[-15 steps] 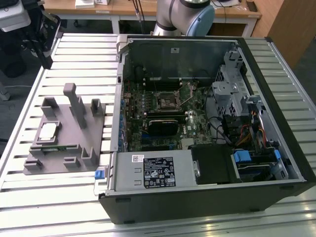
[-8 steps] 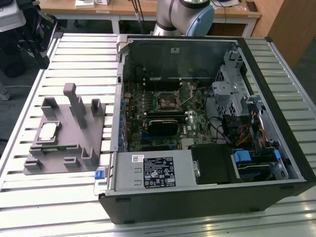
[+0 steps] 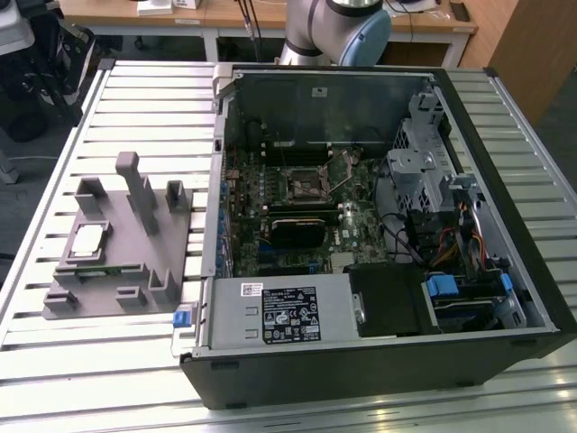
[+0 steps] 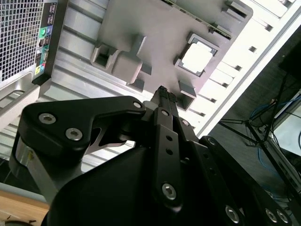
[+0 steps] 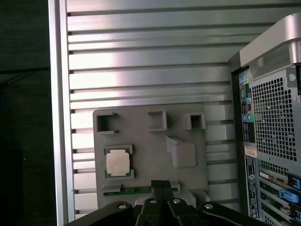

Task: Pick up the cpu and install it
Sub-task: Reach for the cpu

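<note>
The cpu [image 3: 88, 239] is lying flat in a square pocket of the gray fixture [image 3: 122, 248], toward the fixture's end on the exterior view's left. In both wrist views the gripper [image 4: 163, 92] [image 5: 162, 183] is hovering over the fixture near the cpu, its fingers pressed together and gripping nothing. The open case [image 3: 361, 372] is sitting just beside the fixture, on the exterior view's right.

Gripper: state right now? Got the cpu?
Gripper: shut, holding nothing; the cpu lies in the grey fixture.

A grey tray [image 3: 124, 249] sits beside an open computer case [image 3: 379, 372] on a slatted table [image 3: 90, 379].
</note>
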You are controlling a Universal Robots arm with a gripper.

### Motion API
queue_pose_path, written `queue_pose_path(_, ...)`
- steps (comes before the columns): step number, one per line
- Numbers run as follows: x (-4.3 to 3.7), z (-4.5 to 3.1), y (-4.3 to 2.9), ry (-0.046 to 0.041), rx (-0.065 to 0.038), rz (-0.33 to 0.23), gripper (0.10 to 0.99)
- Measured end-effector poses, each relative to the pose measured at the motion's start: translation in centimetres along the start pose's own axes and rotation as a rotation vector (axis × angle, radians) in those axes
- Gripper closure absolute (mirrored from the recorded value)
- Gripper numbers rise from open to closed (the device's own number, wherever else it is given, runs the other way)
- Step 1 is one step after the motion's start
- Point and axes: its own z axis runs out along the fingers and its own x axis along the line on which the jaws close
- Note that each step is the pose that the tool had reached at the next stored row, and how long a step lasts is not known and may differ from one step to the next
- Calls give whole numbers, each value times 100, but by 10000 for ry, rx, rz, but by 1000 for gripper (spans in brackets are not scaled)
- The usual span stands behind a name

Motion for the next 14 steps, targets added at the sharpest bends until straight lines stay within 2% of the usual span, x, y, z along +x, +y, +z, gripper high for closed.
queue_pose_path(6, 111, -2, -9, 0, 0, -1, 980)
queue_pose_path(14, 335, 1, -26, 1, -9, 1, 980)
